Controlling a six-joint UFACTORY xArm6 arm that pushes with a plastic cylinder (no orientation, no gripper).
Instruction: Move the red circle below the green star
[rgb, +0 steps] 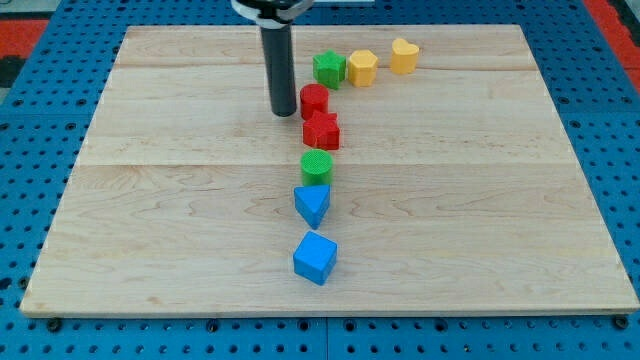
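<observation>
The red circle (314, 100) stands on the wooden board, just below the green star (329, 68) and slightly to its left. My tip (283, 112) is on the board just to the view's left of the red circle, close to it or touching it. A red star-like block (322, 131) sits directly below the red circle, touching it.
A yellow hexagon (363, 67) and a yellow heart (404, 55) lie right of the green star. Below the red blocks come a green circle (316, 166), a blue triangle (312, 204) and a blue cube (315, 257). The wooden board (150, 200) rests on a blue grid surface.
</observation>
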